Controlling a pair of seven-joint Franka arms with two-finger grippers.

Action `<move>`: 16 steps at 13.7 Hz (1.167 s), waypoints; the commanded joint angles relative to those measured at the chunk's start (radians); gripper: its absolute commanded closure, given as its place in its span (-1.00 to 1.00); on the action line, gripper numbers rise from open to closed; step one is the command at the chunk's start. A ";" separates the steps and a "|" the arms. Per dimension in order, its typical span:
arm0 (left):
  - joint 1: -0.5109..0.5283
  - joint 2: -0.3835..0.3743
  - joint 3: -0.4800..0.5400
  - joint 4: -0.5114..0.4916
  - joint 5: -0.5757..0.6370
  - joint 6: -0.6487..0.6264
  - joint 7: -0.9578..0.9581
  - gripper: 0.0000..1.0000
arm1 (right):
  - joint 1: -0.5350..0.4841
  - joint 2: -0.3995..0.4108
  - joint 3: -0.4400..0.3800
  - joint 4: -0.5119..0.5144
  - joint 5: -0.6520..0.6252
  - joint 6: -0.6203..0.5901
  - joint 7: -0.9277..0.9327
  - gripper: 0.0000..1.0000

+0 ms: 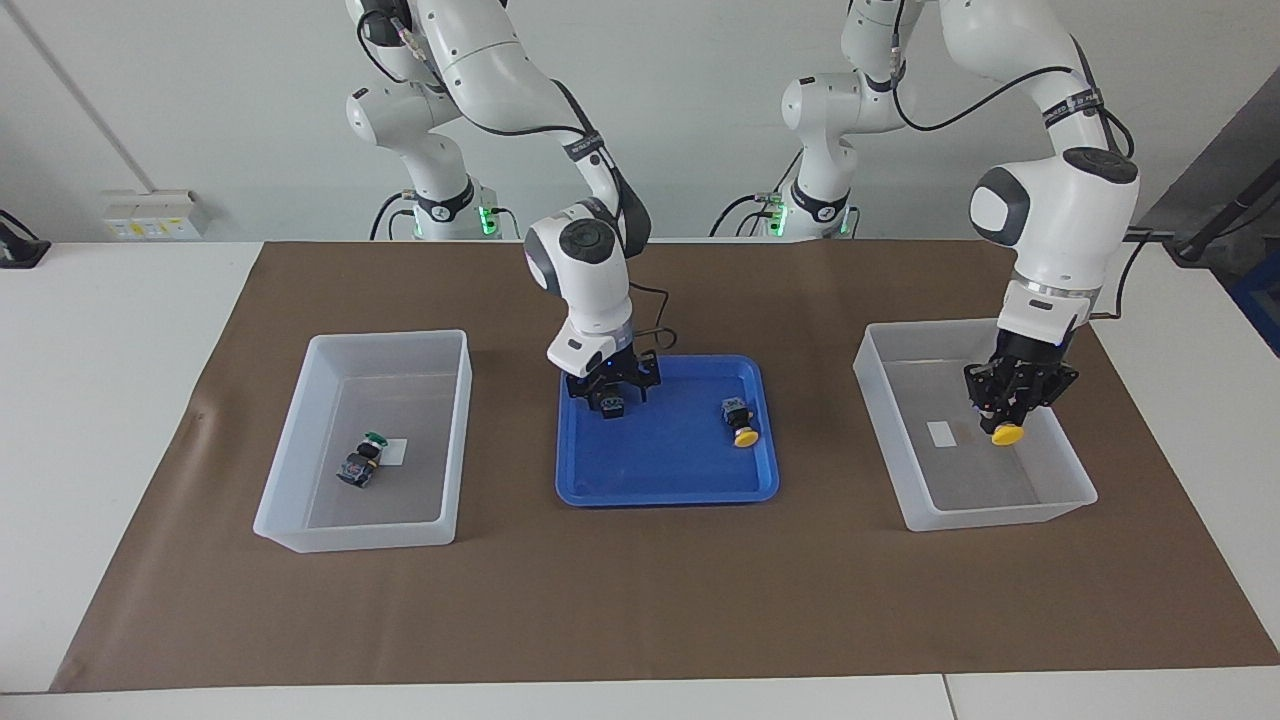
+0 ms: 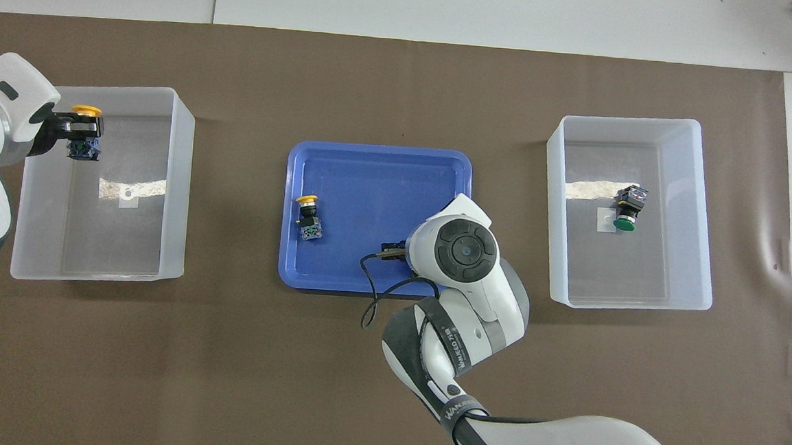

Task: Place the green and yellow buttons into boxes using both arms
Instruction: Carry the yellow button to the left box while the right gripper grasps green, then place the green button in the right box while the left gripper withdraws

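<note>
A: Held yellow button (image 1: pixel 1006 433) hangs sideways inside the box (image 1: pixel 1060 500) at the left arm's end of the worktop; it sits close to that box's outer wall, off the white label (image 1: pixel 941 433); the box has nothing else in it.

B: Risk there?

A: Judged: let go from this height, the blocky body may tip or roll on landing; so near the wall it could also knock the side; a snag on a finger would drag it back up.

B: Left hand (image 1: pixel 1012 405)?

A: Pressed tight on the button's black body; cap pokes out sideways.

B: Other buttons?

A: One green button (image 1: pixel 360 462) lies in the box (image 1: pixel 290 530) at the right arm's end; a second yellow button (image 1: pixel 741 422) lies on its side in the blue tray (image 1: pixel 665 492); the second green button (image 1: pixel 611 404) is in the tray under the right hand (image 1: pixel 611 385).

B: Right hand's state?

A: Down around that button; fingers partly drawn in; cannot tell whether they grip it yet.

B: Risk?

A: Judged: an off-centre pinch could squirt the small body sideways across the tray.
</note>
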State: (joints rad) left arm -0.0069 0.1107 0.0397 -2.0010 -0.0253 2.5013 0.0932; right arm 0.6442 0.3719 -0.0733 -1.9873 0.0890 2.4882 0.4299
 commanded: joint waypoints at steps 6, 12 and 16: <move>0.031 0.159 -0.012 -0.048 0.008 0.238 0.025 1.00 | -0.050 -0.094 -0.019 0.059 -0.023 -0.135 0.063 1.00; 0.018 0.277 -0.011 0.008 0.015 0.332 0.030 -1.00 | -0.306 -0.267 -0.020 0.062 -0.026 -0.334 -0.125 1.00; 0.013 0.178 -0.011 0.013 0.015 0.227 0.026 -1.00 | -0.484 -0.300 -0.017 -0.008 -0.026 -0.353 -0.405 1.00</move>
State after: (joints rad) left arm 0.0068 0.3659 0.0270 -1.9828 -0.0252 2.8158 0.1137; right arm 0.2229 0.0997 -0.1083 -1.9306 0.0737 2.1189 0.1167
